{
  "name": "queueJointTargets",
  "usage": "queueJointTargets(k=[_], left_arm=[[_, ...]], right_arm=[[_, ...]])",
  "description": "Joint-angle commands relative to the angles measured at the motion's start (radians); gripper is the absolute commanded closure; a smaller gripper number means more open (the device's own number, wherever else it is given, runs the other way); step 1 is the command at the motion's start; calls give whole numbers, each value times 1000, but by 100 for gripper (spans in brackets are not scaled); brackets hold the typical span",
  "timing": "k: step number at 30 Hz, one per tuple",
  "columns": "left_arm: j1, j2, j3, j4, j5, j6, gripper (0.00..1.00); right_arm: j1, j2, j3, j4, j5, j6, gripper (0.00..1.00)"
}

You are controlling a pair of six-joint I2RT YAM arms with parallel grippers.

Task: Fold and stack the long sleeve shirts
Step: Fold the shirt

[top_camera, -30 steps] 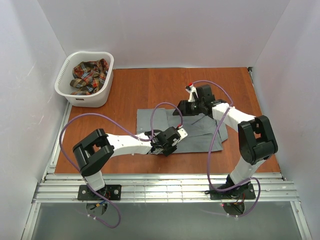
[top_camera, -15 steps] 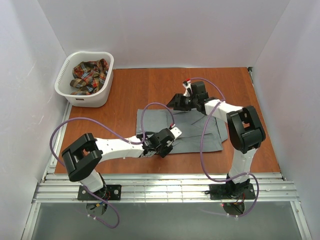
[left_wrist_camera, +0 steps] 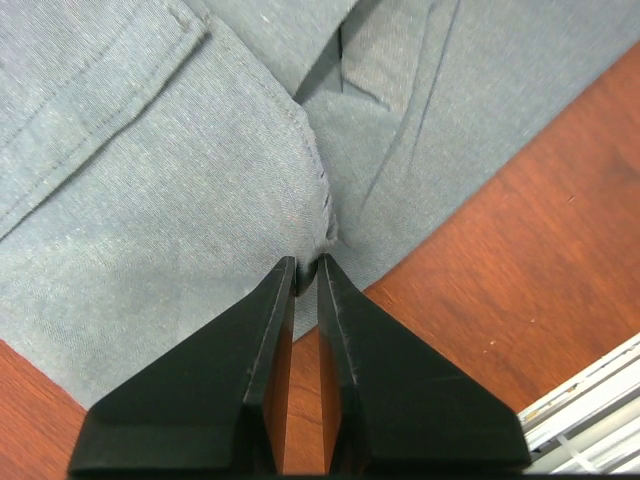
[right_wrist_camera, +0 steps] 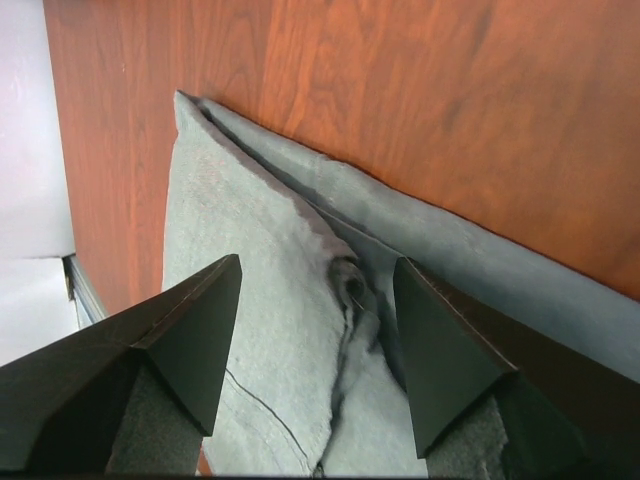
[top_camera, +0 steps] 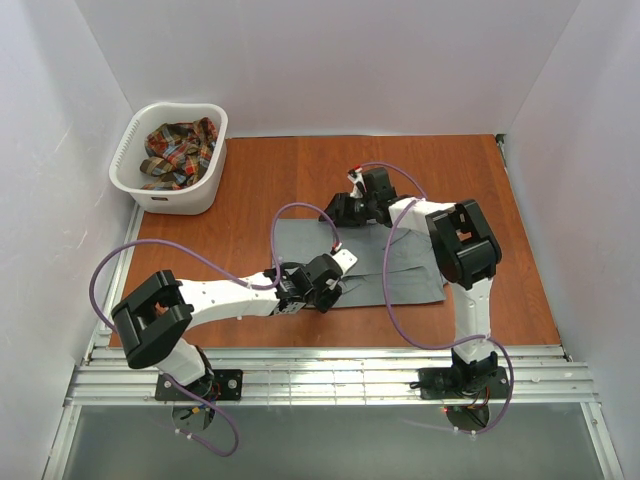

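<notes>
The grey shirt (top_camera: 400, 270) lies partly folded on the middle of the table. My left gripper (top_camera: 325, 292) is at its near edge. In the left wrist view the gripper (left_wrist_camera: 307, 266) is shut on a small pinch of that edge of the grey cloth (left_wrist_camera: 200, 180). My right gripper (top_camera: 333, 211) is at the shirt's far left edge. In the right wrist view it (right_wrist_camera: 318, 275) is open, low over a puckered fold of the grey shirt (right_wrist_camera: 260, 300), one finger on each side. The plaid shirt (top_camera: 180, 150) lies bunched in the basket.
The white laundry basket (top_camera: 140, 190) stands at the table's far left corner. The brown table (top_camera: 270, 180) is walled in white on three sides. A metal rail (top_camera: 330, 375) runs along the near edge.
Both grippers have moved left. The right gripper slid along the shirt's far edge toward its left corner, and the left gripper shifted a little left at the near edge.
</notes>
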Motion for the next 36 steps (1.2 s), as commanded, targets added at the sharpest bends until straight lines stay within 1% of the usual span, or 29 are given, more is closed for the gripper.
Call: queueJointTargets(k=[1, 4, 7, 8, 10, 11, 13, 14, 18, 24, 30, 32, 36], left_arm=[[12, -48, -8, 24, 19, -16, 90], [13, -51, -11, 24, 24, -19, 90], [15, -48, -14, 24, 34, -19, 90], [15, -44, -13, 23, 34, -21, 90], [15, -44, -5, 18, 38, -18, 90], [15, -47, -1, 14, 44, -18, 90], [15, -53, 19, 4, 51, -18, 91], [16, -56, 28, -2, 71, -16, 92], [15, -77, 96, -66, 105, -12, 96], [15, -98, 145, -80, 162, -12, 99], [13, -58, 170, -80, 205, -16, 99], [13, -27, 185, -74, 228, -22, 99], [-11, 39, 205, -46, 257, -32, 98]], right_arm=[[13, 25, 58, 35, -39, 0, 43], [21, 37, 69, 35, -50, -11, 45], [27, 37, 80, 36, -60, -18, 54], [27, 32, 83, 35, -62, -21, 62], [26, 23, 84, 35, -62, -26, 73], [26, 13, 84, 32, -60, -32, 83], [27, 0, 81, 32, -59, -34, 92], [26, -7, 80, 32, -59, -37, 99], [24, -70, 54, 15, -24, -41, 99], [1, -139, 32, -54, 28, -89, 99], [-51, -187, -52, -73, 58, -123, 99], [-63, -195, -90, -76, 87, -146, 99], [-103, -185, -144, -74, 91, -169, 99]])
